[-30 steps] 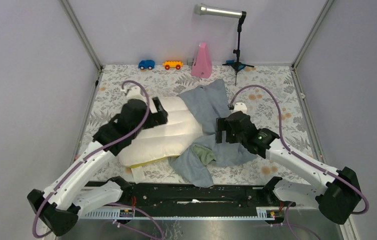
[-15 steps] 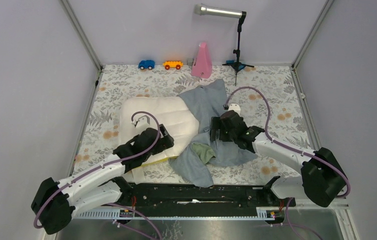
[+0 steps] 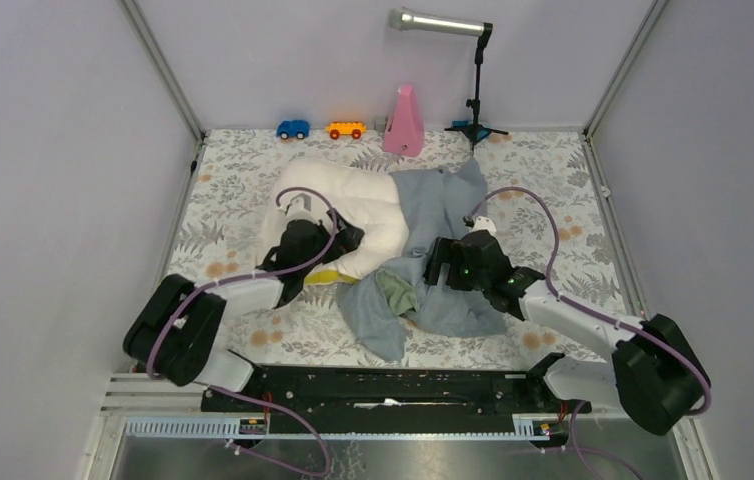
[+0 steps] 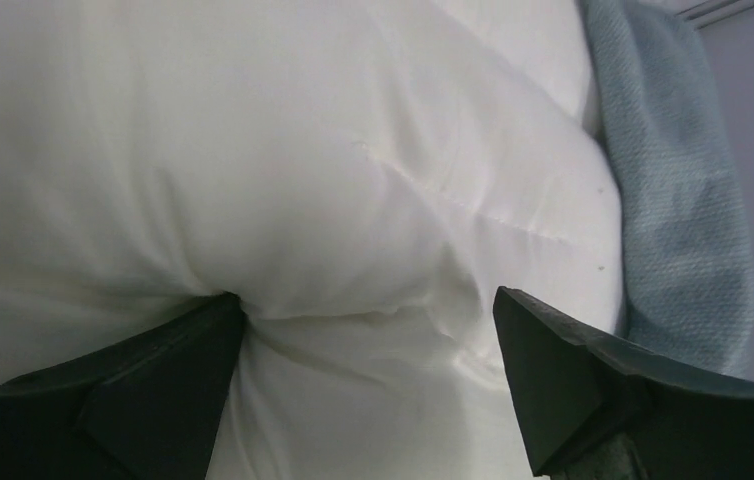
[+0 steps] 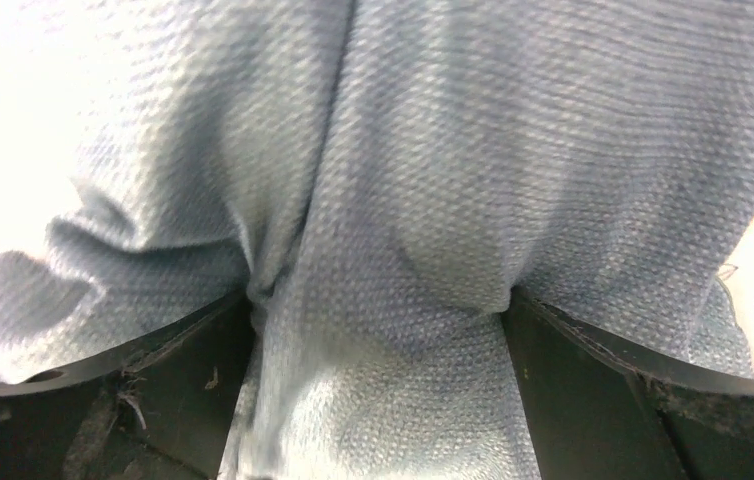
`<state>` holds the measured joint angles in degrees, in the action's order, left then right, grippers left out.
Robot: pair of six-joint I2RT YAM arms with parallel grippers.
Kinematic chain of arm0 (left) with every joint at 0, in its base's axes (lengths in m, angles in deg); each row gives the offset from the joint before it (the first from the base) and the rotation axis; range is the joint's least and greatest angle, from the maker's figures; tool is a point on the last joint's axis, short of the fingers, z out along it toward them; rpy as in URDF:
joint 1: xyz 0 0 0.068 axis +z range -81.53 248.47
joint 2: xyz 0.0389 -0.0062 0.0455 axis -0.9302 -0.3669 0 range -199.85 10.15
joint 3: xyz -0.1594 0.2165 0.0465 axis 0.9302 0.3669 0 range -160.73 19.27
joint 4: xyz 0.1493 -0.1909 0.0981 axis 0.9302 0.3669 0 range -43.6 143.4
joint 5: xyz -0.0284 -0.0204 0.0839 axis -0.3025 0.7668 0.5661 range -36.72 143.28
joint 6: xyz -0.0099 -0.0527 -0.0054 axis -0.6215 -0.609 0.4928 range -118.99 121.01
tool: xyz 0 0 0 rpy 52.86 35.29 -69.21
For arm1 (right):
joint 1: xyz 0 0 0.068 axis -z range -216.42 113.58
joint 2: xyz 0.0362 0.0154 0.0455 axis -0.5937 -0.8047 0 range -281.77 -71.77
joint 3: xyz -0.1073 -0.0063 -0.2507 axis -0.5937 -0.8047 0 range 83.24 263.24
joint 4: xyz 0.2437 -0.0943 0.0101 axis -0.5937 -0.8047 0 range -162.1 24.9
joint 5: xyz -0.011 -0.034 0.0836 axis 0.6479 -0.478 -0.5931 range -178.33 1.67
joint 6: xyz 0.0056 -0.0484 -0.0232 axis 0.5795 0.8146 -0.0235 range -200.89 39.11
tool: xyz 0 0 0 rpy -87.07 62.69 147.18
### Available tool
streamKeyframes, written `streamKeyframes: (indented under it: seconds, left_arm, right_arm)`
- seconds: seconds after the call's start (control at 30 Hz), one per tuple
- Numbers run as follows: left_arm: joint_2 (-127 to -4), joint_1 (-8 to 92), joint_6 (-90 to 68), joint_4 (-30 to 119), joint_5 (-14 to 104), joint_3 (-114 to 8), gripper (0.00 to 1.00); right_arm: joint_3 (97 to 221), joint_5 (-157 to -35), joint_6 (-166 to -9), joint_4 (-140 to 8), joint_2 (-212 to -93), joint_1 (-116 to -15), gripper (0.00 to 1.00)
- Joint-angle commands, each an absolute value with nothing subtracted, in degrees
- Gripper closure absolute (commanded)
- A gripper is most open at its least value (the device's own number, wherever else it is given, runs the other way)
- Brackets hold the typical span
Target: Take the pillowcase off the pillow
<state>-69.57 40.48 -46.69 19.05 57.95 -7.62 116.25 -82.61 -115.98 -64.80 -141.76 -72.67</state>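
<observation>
Most of the pillow [image 3: 353,205] lies outside the pillowcase [image 3: 443,205], one end perhaps inside.

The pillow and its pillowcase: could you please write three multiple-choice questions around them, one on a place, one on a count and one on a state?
1. In the top view, where does the pillowcase mostly lie relative to the pillow?
A. To its left
B. Wholly covering it
C. To its right

2. How many toy cars stand by the far wall?
A. One
B. Two
C. Four

3. How is the left hand set?
A. Open, with the pillow bulging between its fingers
B. Shut on the pillowcase
C. Open in the air, touching nothing

Answers:
1 C, the blue-grey cloth spreads out to the right of the bare cream pillow.
2 B, one blue car and one orange car stand there.
3 A, the left wrist view shows both fingers set wide apart and pressed into the white pillow.
</observation>
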Motion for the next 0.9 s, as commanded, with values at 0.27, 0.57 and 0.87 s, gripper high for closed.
streamKeyframes:
  seconds: [0.27,0.57,0.87]
  left_arm:
    - [-59.0,41.0,-45.1,37.7,57.7,-21.5,0.01]
    - [-39.2,38.7,-58.5,66.0,62.8,-18.4,0.01]
    - [-24.8,37.9,-70.3,73.6,60.5,-9.7,0.01]
  right_arm:
    - [120.7,-81.1,-113.5,-77.3,-132.4,-72.9,0.00]
    - [125.2,-78.8,-113.0,-80.1,-129.6,-72.9,0.00]
    - [125.4,-84.9,-114.7,-76.1,-134.8,-73.0,0.01]
